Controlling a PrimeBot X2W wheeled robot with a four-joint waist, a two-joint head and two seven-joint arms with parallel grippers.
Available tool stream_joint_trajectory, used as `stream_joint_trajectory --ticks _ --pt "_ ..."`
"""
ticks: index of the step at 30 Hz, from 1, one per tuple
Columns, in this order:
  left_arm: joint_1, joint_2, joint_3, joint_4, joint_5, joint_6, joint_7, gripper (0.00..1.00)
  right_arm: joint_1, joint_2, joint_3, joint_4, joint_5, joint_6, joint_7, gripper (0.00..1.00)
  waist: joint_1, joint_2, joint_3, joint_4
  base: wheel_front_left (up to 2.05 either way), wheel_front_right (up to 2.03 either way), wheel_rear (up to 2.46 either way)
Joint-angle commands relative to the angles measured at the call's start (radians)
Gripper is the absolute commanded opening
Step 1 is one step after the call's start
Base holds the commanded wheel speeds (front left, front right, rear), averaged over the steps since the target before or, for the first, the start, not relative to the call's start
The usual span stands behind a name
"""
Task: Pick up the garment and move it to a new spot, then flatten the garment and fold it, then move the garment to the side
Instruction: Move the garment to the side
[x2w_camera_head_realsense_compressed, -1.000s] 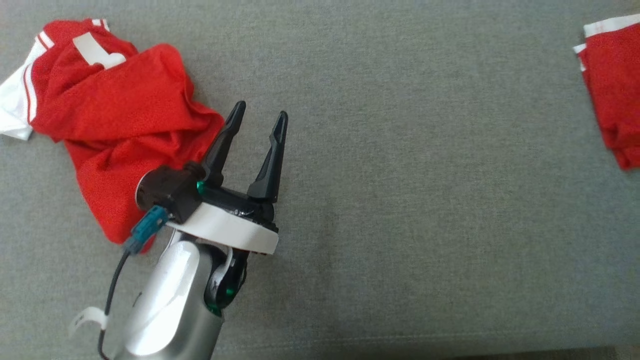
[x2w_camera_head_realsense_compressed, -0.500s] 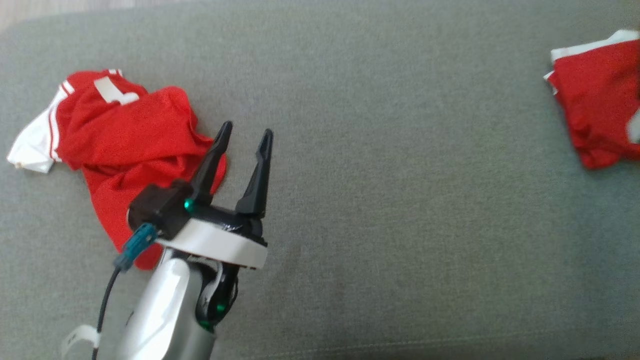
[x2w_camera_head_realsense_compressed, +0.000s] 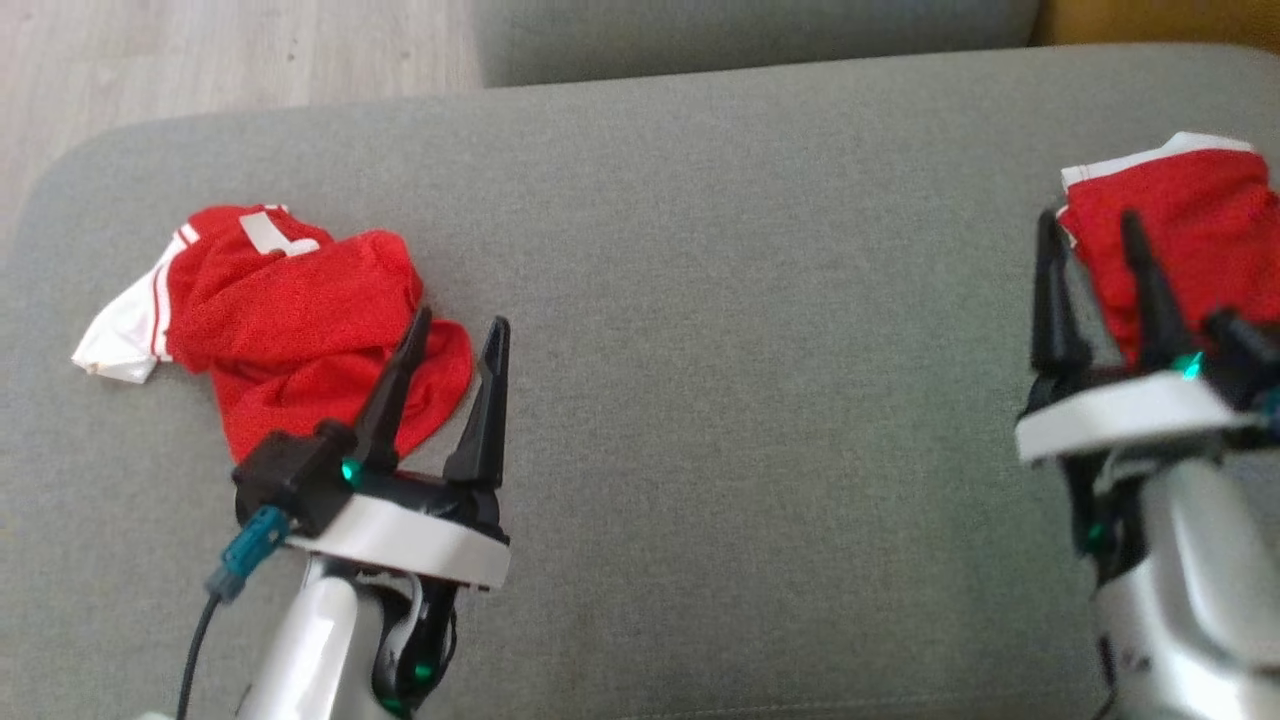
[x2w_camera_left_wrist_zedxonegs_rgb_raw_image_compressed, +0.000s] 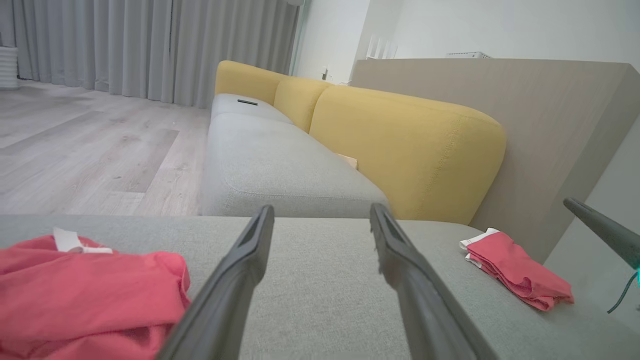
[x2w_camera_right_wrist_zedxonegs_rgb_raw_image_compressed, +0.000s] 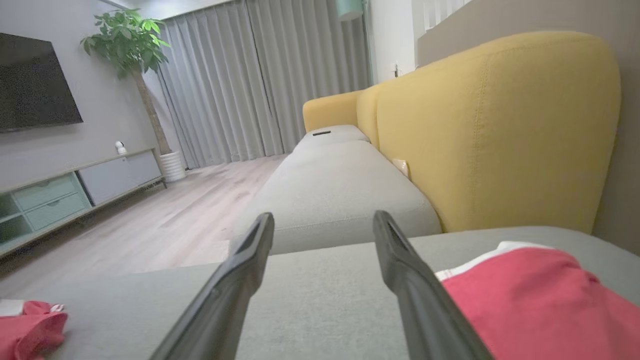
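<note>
Two red garments lie on the grey sofa seat, well apart. The crumpled garment, red with white sleeve trim and a white patch, sits bunched near the seat's left end. The folded garment, red with a white edge, lies at the far right end.

The left tool is released, with its two dark fingers spread and nothing between them. In the head view it hangs over the seat at the crumpled garment's right edge, and its left finger crosses the red cloth there. Whether it touches the cloth cannot be told. In the left wrist view that garment lies low and to the left of the fingers, with bare grey seat in the gap between them.

The right tool is released too, jaws wide and empty. In the head view its fingers stand over the left edge of the folded garment. In the right wrist view the red cloth lies just beside the right-hand finger, and the gap between the fingers shows bare seat. Contact cannot be told here either.

Beyond the seat a second grey cushion runs away along a yellow backrest. Pale wood floor lies to the left, and grey curtains hang at the far end. The right wrist view also takes in a wall-hung TV and a potted plant.
</note>
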Motion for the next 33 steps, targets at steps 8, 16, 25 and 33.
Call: stream_joint_trajectory --ticks 8,16,25,33 --pt "0.039 0.007 0.046 -0.025 -0.002 0.006 -0.005 1.0 0.139 0.067 0.011 -0.087 -0.058 -0.001 -0.054 1.0 0.0001 -0.0001 -0.04 0.003 0.0 0.0 0.0" --pt "0.066 0.007 0.055 -0.037 -0.01 0.009 -0.005 1.0 0.181 0.074 0.017 -0.092 -0.061 -0.001 -0.064 1.0 0.0001 -0.0001 -0.052 0.001 0.0 0.0 0.0" --pt "0.064 0.007 0.059 -0.058 -0.01 0.013 -0.005 1.0 0.18 0.074 0.023 -0.099 -0.046 -0.001 -0.066 1.0 0.0001 -0.0001 -0.054 -0.004 0.0 0.0 0.0" --pt "0.066 0.007 0.057 -0.058 -0.009 0.011 -0.005 1.0 0.184 0.075 0.024 -0.104 -0.043 -0.001 -0.066 1.0 0.0001 -0.0001 -0.056 -0.007 0.0 0.0 0.0"
